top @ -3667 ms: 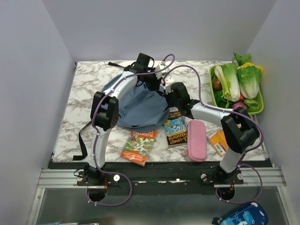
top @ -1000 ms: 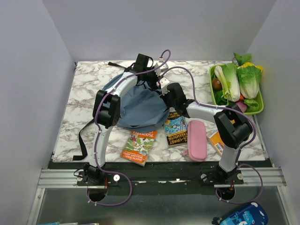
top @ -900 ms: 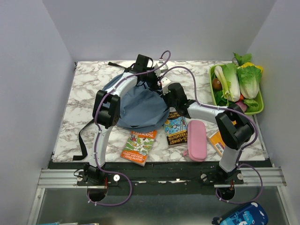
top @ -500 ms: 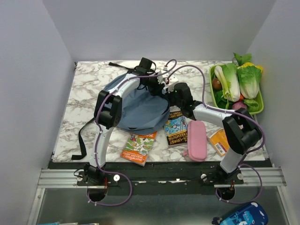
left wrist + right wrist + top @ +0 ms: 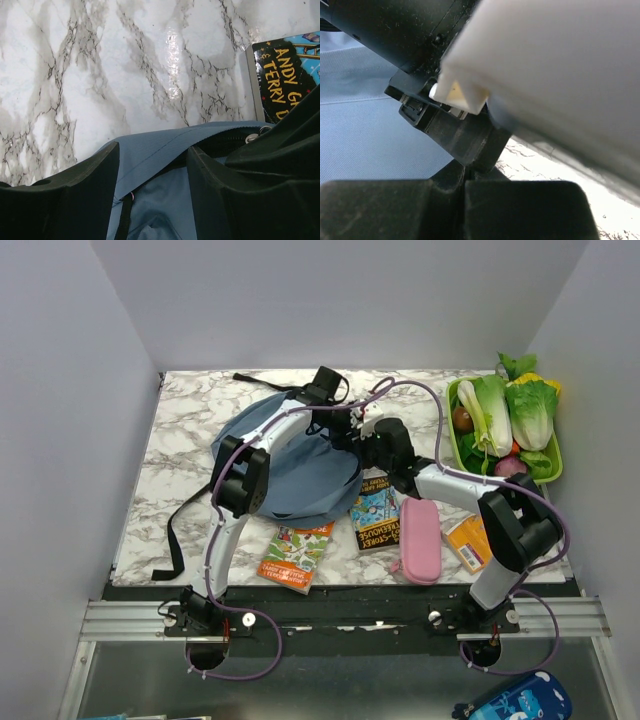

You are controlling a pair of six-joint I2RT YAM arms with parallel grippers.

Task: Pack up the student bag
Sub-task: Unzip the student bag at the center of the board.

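While the left arm is arching over the table (image 5: 190, 440), it is hiding the far rim of the bag (image 5: 290, 475), which is lying right under both grippers. The left gripper (image 5: 152, 150) is pointing down with fingers spread, straddling the bag's zip edge without clamping it. The right gripper (image 5: 465, 187) is pressing its fingers together just beside the left wrist, whose blurred body is blocking its view. A book (image 5: 285, 75) is showing, cut off, just past the left gripper's right finger.
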